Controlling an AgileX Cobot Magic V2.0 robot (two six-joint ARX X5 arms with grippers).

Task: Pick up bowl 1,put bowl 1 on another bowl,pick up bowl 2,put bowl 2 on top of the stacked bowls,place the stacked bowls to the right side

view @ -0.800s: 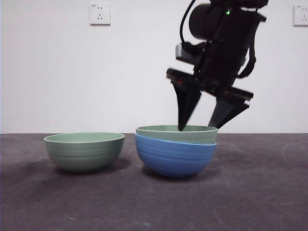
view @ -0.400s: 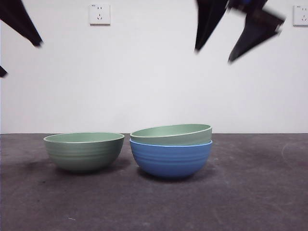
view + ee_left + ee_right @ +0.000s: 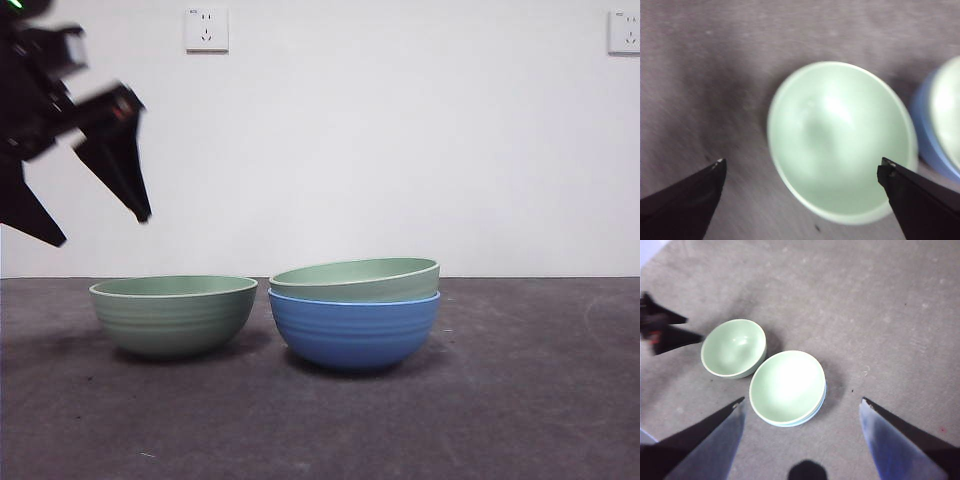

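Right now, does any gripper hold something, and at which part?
Nothing is held. The left gripper hangs open above the lone green bowl; the right gripper is open too.

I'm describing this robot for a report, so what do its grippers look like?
The left gripper has two black jaws tapering to points, under a bulky black body with a green light and a small red mark. The right gripper has the same pointed black jaws, with a bluish sheen on their faces.

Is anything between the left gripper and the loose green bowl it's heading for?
Nothing visible. The left gripper, jaws open, hangs above the loose green bowl with only air between. The stacked green bowl on the blue bowl stands beside it, apart.
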